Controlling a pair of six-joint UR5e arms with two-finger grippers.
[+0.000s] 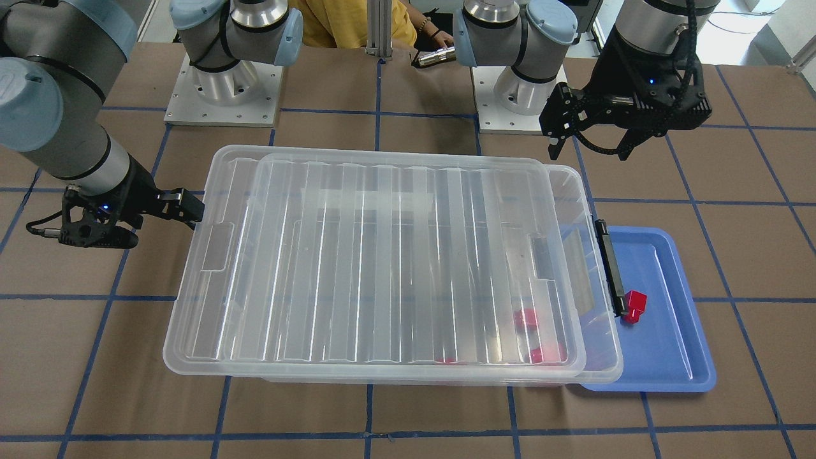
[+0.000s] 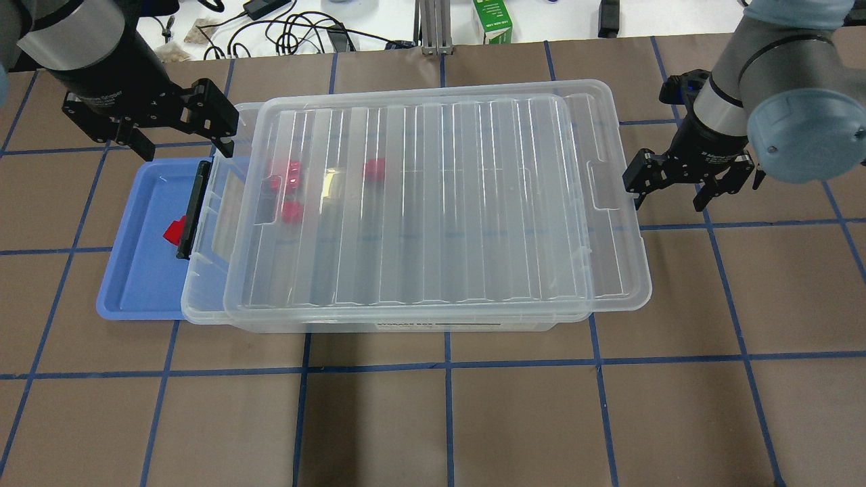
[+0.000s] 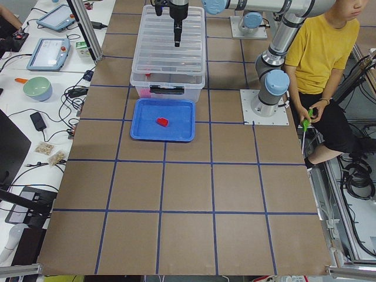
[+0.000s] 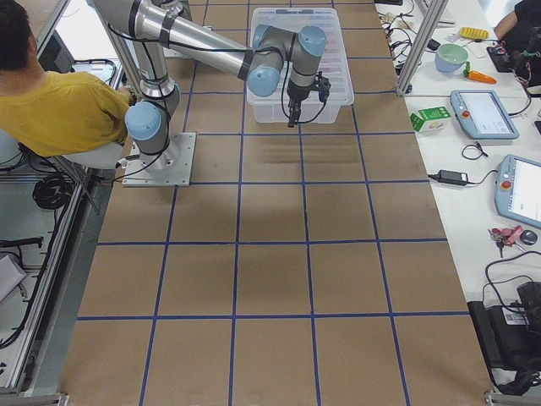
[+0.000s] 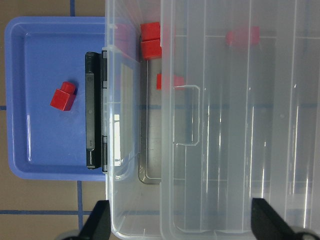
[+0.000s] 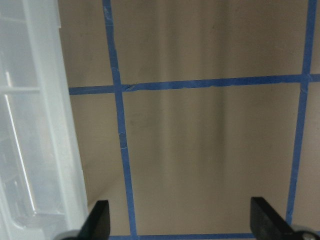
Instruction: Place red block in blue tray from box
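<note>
Well inside blue tray (image 5: 35, 142) rim, red block (image 5: 63, 96).

The box (image 2: 203, 306) sits mid-counter (image 2: 473, 419), its lid (image 2: 433, 203) lying on top, shifted toward the robot's right. The tray (image 2: 135, 287) lies just beside the box's left end. One block (image 2: 174, 232) rests in the tray near the latch (image 2: 191, 210); other blocks (image 2: 291, 212) lie inside the box near that end.
</note>
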